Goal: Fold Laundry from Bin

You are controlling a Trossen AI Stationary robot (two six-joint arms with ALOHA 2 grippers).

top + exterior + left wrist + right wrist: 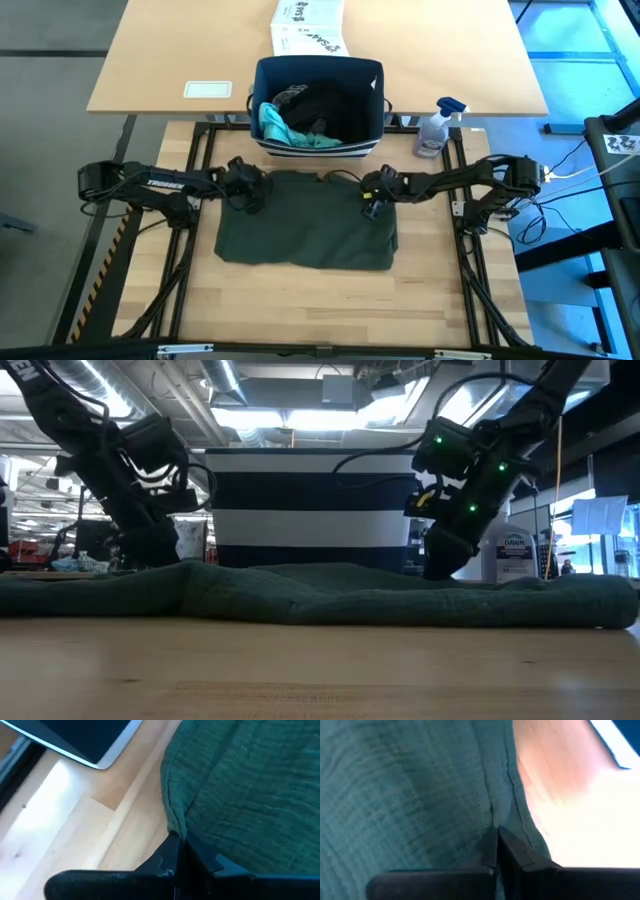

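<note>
The olive-green garment (305, 220) lay spread flat in the middle of the worktop (300, 300). The bin (318, 105) stood just behind it at the far edge, with a teal piece (280, 128) and a dark piece (325, 108) inside. The left gripper (247, 190) was closed, pinching the hem at the garment's far left corner. The right gripper (375, 198) was closed too, pinching the cloth at its far right corner.
</note>
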